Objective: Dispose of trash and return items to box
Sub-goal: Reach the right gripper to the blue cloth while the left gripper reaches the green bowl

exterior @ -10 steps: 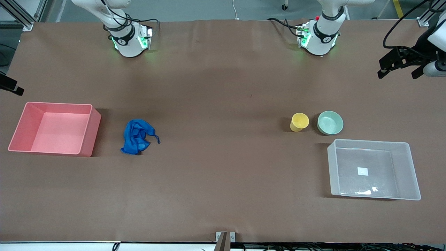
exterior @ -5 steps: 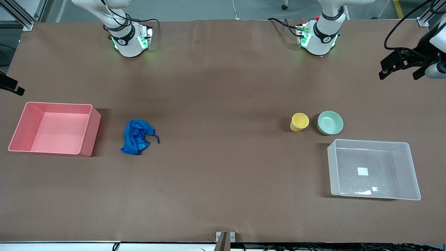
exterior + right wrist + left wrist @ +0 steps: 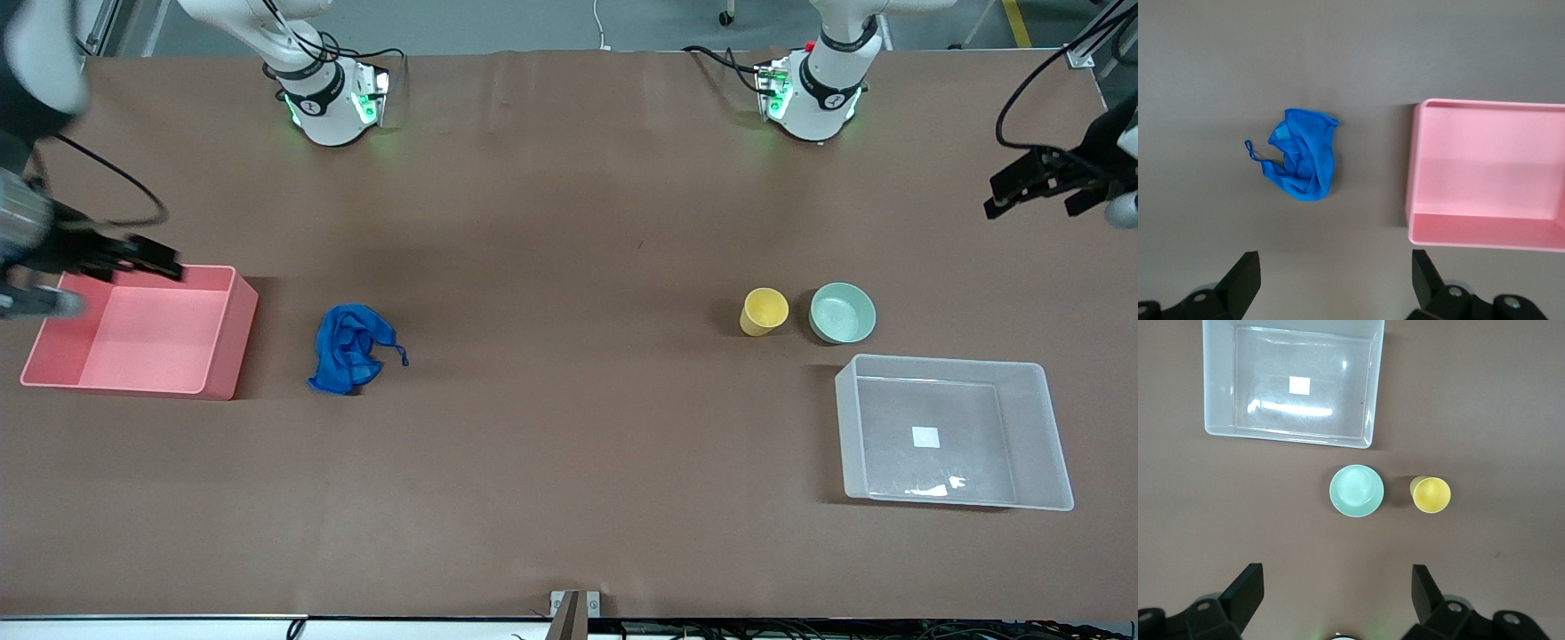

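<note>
Both pincers wide, empty: left pincer [image 3: 1022,188] high, right pincer [image 3: 147,260] over pink bin [image 3: 227,342].

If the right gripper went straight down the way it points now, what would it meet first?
Probably bare table: the open right gripper points down at the gap between the blue rag and the pink bin, touching neither. Depth is unclear.

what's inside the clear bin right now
Only a small white label on the floor of the clear bin. The yellow cup and mint bowl stand outside it on the table. Nothing covers the inside.
</note>
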You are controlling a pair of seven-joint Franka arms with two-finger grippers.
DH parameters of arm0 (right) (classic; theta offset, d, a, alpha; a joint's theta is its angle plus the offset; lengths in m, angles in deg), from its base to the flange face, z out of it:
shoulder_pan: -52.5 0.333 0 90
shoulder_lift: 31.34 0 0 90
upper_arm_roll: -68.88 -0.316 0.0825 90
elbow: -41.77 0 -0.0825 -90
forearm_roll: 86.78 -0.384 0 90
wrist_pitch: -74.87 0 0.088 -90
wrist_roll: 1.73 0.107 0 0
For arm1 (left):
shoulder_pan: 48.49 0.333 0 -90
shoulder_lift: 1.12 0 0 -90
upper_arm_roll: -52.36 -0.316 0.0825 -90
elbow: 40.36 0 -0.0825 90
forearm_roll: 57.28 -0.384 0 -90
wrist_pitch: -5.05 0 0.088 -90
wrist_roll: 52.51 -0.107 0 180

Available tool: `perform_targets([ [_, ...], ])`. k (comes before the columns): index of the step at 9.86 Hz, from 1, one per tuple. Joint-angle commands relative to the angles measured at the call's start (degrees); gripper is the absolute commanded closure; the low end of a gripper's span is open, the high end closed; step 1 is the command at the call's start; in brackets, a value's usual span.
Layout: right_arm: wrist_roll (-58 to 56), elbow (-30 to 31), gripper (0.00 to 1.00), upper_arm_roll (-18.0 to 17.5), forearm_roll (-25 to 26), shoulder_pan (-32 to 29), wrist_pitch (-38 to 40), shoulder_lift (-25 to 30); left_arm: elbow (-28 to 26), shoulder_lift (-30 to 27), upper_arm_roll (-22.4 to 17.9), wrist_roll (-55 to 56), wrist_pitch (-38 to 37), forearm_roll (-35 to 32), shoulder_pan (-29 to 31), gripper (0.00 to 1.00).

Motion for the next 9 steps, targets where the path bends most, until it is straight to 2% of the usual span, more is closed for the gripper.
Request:
perform_targets([
  [1, 1.03, 11.03, 0.00, 0.28, -0.35, 3.23, -13.42, -2.31, -13.57, -1.34, -1.49, -1.79, 10.80, 0.48, -0.29, 0.04],
  [3, 6.53, 17.55, 0.00, 0.28, -0.62, 7.26, -27.49, -7.40, -24.99, -1.78, -2.54, -1.79, 22.05, 0.48, -0.20, 0.03],
  [4, 9.79, 18.54, 0.00, 0.28, -0.62, 9.20, -32.61, -11.17, -31.31, -1.70, -2.72, -1.87, 28.54, 0.30, -0.20, 0.03],
  [6, 11.14, 19.51, 0.00, 0.28, -0.53, 10.28, -42.64, -18.56, -42.92, 0.48, -2.72, -1.79, 46.96, 0.04, -0.29, 0.01],
  [7, 11.14, 21.69, 0.00, 0.28, -0.53, 10.36, -47.21, -19.37, -46.20, 3.29, -2.72, -1.87, 54.11, -0.05, -0.29, 0.00],
  [9, 10.79, 23.56, 0.00, 0.37, -0.53, 10.45, -49.01, -19.38, -48.51, 10.04, -2.55, -1.79, 63.20, -0.05, -0.37, 0.00],
])
